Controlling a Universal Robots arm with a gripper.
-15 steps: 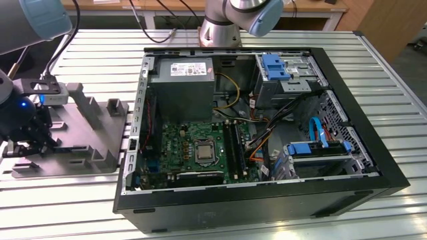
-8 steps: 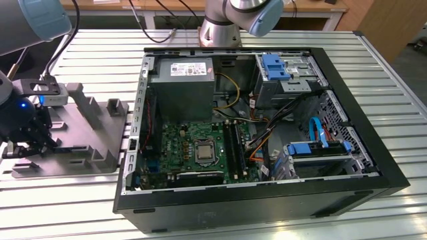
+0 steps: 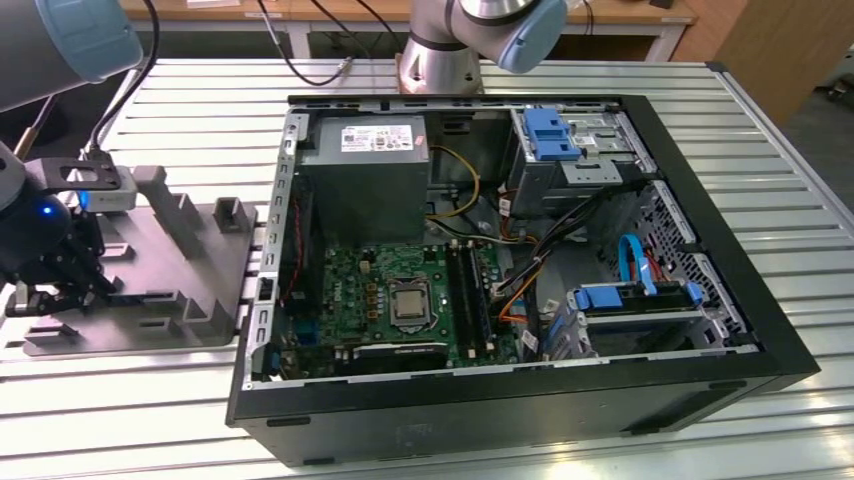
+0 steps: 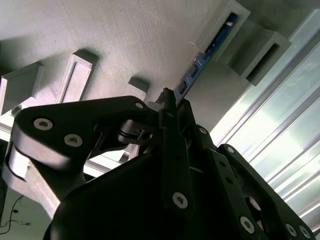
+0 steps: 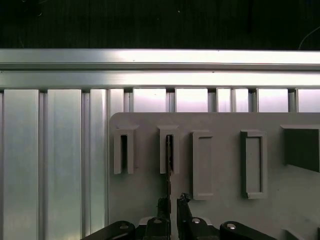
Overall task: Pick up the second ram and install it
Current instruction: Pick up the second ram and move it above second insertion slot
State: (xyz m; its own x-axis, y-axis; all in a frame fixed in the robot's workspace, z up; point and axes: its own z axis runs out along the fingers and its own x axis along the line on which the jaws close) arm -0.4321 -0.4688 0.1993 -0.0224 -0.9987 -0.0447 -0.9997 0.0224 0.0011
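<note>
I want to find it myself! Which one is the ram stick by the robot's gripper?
Find the grey plate beside the open computer case. In the first wrist view, the second ram is the thin dark strip standing edge-on in one slotted block, just ahead of the gripper. The slotted block beside it looks empty.

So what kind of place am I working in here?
Probably a robotics lab bench for PC assembly: an open computer case on a slatted aluminium table, a grey moulded plate beside it, and a robot arm's base behind.
</note>
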